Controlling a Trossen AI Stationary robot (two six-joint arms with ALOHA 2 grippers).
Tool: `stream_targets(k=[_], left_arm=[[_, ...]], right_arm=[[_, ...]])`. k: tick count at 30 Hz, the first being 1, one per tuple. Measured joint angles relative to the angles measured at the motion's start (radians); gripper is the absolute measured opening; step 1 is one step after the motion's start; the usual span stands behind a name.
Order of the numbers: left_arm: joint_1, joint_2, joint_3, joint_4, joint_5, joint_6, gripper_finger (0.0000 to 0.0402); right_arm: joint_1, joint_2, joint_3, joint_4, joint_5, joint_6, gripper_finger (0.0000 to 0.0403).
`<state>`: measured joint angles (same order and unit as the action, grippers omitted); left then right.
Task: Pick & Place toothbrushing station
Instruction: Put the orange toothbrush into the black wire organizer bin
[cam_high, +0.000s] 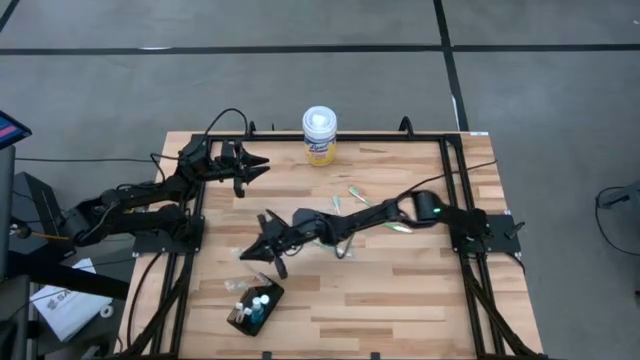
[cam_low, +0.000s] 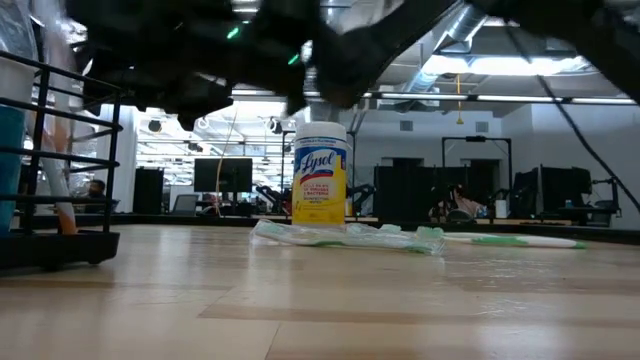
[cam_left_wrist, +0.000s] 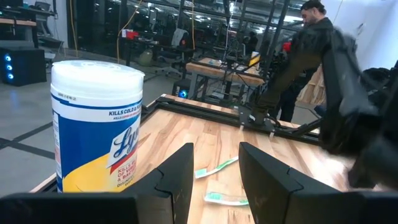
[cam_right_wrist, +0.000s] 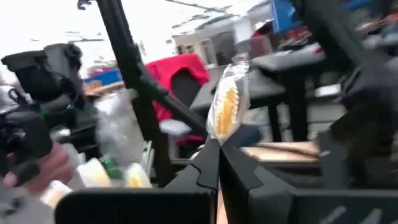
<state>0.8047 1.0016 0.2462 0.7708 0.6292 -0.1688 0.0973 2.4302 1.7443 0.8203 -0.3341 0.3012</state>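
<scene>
The toothbrushing station (cam_high: 255, 307), a small black box with little bottles in it, rests on the table near the front left. My right gripper (cam_high: 258, 250) hovers just beyond it, above the table, shut on a small clear-wrapped item with yellow inside (cam_right_wrist: 225, 106). The station's bottles (cam_right_wrist: 112, 174) show blurred below the right gripper (cam_right_wrist: 217, 149). My left gripper (cam_high: 255, 165) waits open at the far left, level, facing the wipes canister (cam_left_wrist: 96, 124). My right gripper pinches the lower end of the clear wrapper (cam_right_wrist: 216, 138) between its two fingertips. The item sticks out past the fingers, lifted clear of the table. Blur hides what kind of item it is.
The white-lidded, yellow-labelled canister (cam_high: 320, 135) stands upright at the far edge. Wrapped green toothbrushes (cam_high: 355, 195) lie at mid-table, also seen low down (cam_low: 345, 237). A person in dark clothes (cam_left_wrist: 305, 56) stands beyond the table. Bare wood lies at the front right.
</scene>
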Motion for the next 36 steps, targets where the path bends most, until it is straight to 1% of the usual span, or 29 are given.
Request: stream_targets(k=[2, 5, 7, 9, 12, 22, 27, 30, 36], left_arm=[[0.000, 0.000, 0.000, 0.000, 0.007, 0.000, 0.0123], [0.000, 0.000, 0.000, 0.003, 0.021, 0.000, 0.0123], [0.000, 0.000, 0.000, 0.003, 0.036, 0.000, 0.0123], [0.000, 0.000, 0.000, 0.003, 0.050, 0.000, 0.0123], [0.000, 0.000, 0.000, 0.003, 0.058, 0.000, 0.0123], [0.000, 0.000, 0.000, 0.004, 0.058, 0.008, 0.0123], [0.000, 0.000, 0.000, 0.004, 0.058, 0.008, 0.0123], [0.000, 0.000, 0.000, 0.004, 0.058, 0.012, 0.0123], [0.001, 0.000, 0.000, 0.003, 0.062, 0.033, 0.0123]], right_arm=[[-0.010, 0.093, 0.119, -0.013, -0.030, 0.036, 0.0000], [-0.027, 0.169, 0.257, -0.039, -0.073, 0.054, 0.0000], [-0.037, 0.187, 0.324, -0.054, -0.085, 0.036, 0.0000], [-0.045, 0.184, 0.360, -0.101, -0.088, 0.010, 0.0000], [-0.052, 0.184, 0.367, -0.153, -0.092, -0.017, 0.0000], [-0.022, 0.171, 0.364, -0.156, -0.114, -0.018, 0.0000], [-0.015, 0.130, 0.366, -0.187, -0.112, -0.074, 0.0000], [-0.014, 0.117, 0.366, -0.212, -0.088, -0.128, 0.0000], [-0.016, 0.105, 0.366, -0.261, -0.085, -0.178, 0.0000]])
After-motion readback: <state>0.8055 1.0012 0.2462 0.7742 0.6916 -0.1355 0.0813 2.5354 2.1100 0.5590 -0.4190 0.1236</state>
